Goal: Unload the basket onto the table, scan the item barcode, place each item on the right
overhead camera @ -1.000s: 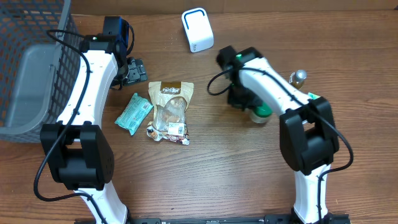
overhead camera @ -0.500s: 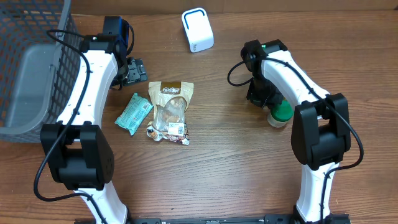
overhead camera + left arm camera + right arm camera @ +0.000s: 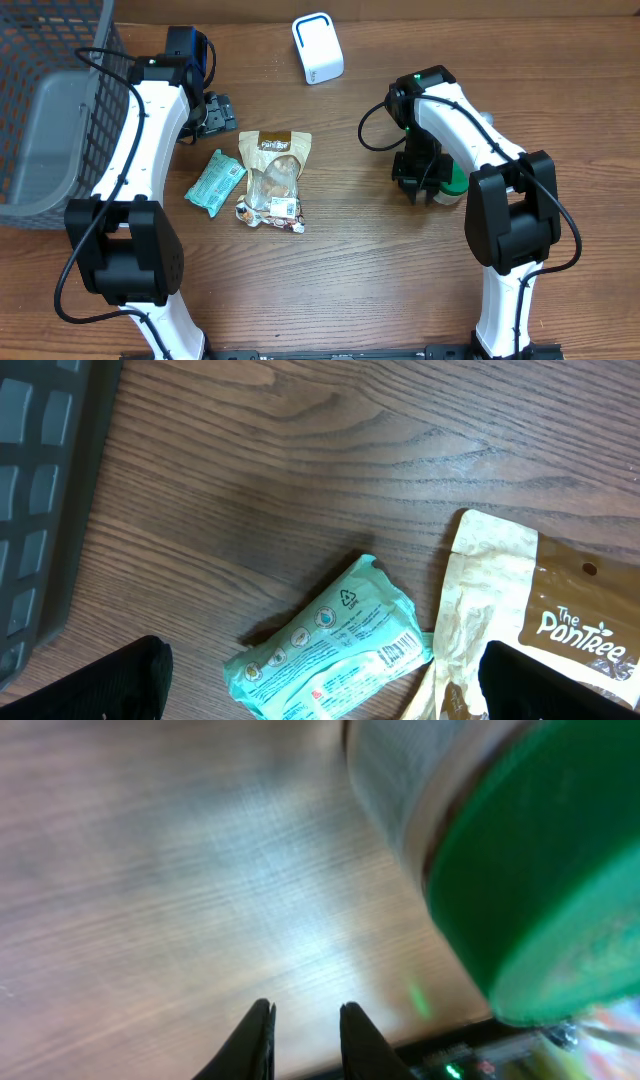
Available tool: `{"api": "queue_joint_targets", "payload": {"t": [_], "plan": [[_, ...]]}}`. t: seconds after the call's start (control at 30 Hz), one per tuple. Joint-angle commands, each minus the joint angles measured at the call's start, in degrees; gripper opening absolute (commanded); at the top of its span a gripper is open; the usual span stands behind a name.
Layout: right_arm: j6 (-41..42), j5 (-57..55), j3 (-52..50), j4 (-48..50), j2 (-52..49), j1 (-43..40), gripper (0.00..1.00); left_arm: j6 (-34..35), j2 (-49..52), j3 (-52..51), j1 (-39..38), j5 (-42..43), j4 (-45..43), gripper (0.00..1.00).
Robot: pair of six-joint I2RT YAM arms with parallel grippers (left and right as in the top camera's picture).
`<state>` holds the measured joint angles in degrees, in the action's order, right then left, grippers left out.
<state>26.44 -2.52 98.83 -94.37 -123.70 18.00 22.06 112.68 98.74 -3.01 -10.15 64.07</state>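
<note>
right pincer [image 3: 305, 1040]: fingers almost pressed together, slim gap, pinching nothing, low over the wooden worktop [image 3: 360, 290]. the green-lidded jar [image 3: 455, 181] stands just beside it on the outer side, not between the fingers; whether they touch cannot be told. left pincer [image 3: 217, 112]: fully spread, empty, near the teal packet [image 3: 215, 182]. the packet lies beside the brown pouch [image 3: 273, 170] at mid-worktop. the white scanner [image 3: 318, 48] sits at the far edge, well apart from the jar. the wire basket [image 3: 40, 60] stands at far left.
</note>
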Motion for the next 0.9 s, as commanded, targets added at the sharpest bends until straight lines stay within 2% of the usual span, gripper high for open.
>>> {"api": "queue_joint_targets", "payload": {"t": [0.0,0.23,0.53,0.87], "plan": [[-5.95,-2.54,-0.26,-1.31,0.24,0.04,0.18,-0.87,0.44,1.09,-0.13,-0.76,-0.02,1.0],[-5.99,-13.75,-0.26,2.4,0.24,-0.17,0.18,-0.87,0.44,1.09,-0.13,-0.76,-0.02,1.0],[-8.57,-15.3,-0.26,7.78,0.24,-0.17,0.18,-0.87,0.44,1.09,-0.13,-0.76,-0.02,1.0],[-7.82,-21.38,-0.26,8.55,0.24,-1.62,0.22,-0.87,0.44,1.09,-0.13,-0.76,-0.02,1.0]]}}
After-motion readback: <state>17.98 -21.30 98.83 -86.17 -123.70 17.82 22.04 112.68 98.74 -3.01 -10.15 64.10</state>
